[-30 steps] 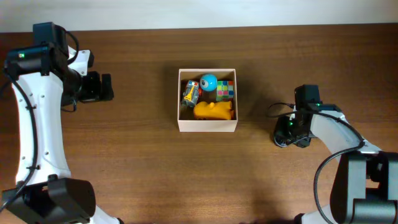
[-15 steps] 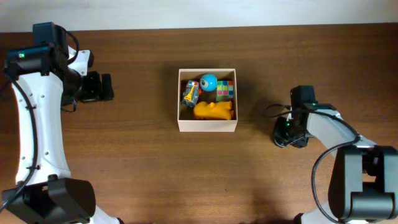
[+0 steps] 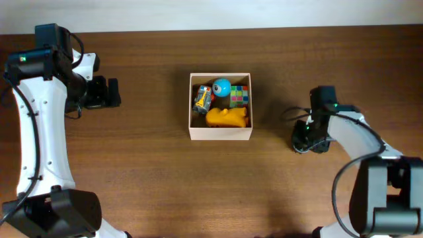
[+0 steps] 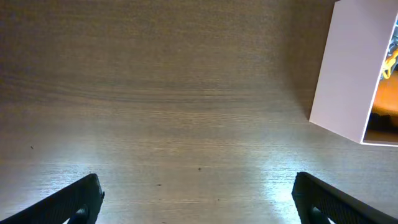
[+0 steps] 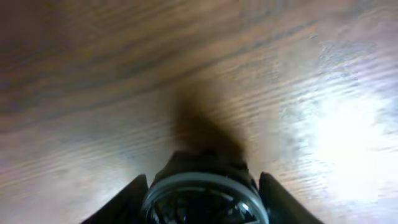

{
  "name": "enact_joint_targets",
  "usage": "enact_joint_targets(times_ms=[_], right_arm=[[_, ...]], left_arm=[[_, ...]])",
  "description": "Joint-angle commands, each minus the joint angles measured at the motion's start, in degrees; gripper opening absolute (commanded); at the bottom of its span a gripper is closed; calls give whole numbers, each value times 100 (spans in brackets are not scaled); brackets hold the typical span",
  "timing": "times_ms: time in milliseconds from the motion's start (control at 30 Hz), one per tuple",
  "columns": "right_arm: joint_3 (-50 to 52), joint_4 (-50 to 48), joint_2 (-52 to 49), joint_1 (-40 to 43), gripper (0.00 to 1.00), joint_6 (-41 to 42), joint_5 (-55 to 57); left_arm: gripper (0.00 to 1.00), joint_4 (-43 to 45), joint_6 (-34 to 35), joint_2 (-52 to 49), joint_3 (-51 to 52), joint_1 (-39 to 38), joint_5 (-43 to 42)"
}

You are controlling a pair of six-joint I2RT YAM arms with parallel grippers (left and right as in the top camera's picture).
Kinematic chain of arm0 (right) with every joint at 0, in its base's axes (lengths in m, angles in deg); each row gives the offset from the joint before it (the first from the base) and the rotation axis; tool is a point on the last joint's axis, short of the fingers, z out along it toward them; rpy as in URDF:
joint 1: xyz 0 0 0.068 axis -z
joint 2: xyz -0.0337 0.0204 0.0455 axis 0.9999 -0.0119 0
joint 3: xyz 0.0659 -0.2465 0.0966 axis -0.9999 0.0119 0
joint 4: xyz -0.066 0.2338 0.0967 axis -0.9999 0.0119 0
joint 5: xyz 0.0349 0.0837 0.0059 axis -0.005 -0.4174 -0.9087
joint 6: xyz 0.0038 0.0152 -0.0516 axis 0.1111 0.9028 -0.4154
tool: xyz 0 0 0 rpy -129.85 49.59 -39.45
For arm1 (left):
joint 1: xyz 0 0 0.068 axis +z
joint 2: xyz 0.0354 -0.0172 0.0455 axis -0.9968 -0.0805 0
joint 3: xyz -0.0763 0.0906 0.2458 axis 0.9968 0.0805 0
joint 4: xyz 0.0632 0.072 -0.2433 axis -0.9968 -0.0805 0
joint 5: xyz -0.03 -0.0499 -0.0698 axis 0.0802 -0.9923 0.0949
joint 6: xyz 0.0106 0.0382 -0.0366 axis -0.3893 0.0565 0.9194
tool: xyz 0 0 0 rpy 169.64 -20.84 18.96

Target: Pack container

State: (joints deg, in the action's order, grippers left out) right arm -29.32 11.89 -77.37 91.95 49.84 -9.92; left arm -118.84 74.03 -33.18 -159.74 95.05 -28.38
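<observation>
The container (image 3: pixel 220 135), a square white-walled box, sits mid-table and holds a blue ball (image 3: pixel 221 86), a multicoloured cube (image 3: pixel 239 96), a yellow toy (image 3: pixel 227 117) and a small striped toy (image 3: pixel 202 99). Its white side wall shows at the right of the left wrist view (image 4: pixel 348 74). My left gripper (image 3: pixel 114 92) is open and empty over bare wood, well left of the box (image 4: pixel 199 193). My right gripper (image 3: pixel 305 140) is to the right of the box, with both fingers (image 5: pixel 202 186) pressed against a dark round object with a silver rim (image 5: pixel 202 205) on the table.
The wooden table (image 3: pixel 152 172) runs from a pale wall strip at the far edge to the near edge. Both arm bases stand at the near corners. A cable (image 3: pixel 291 114) loops beside the right wrist.
The right gripper and the dark round object have shifted slightly toward the far edge and to the right. The left arm and the container have not moved.
</observation>
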Motion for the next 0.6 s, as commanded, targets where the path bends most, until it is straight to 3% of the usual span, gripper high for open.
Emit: enact_joint_targets(times_ms=[0, 300, 567], right_arm=[[-713, 317, 575, -116, 47, -105, -319], [-1613, 516, 1325, -1279, 46, -109, -920], [-1663, -739, 933, -2940, 48, -256, -208]], left_arm=[[99, 11, 74, 20, 24, 24, -44], [99, 11, 74, 20, 24, 24, -44], [99, 11, 74, 20, 24, 24, -44]])
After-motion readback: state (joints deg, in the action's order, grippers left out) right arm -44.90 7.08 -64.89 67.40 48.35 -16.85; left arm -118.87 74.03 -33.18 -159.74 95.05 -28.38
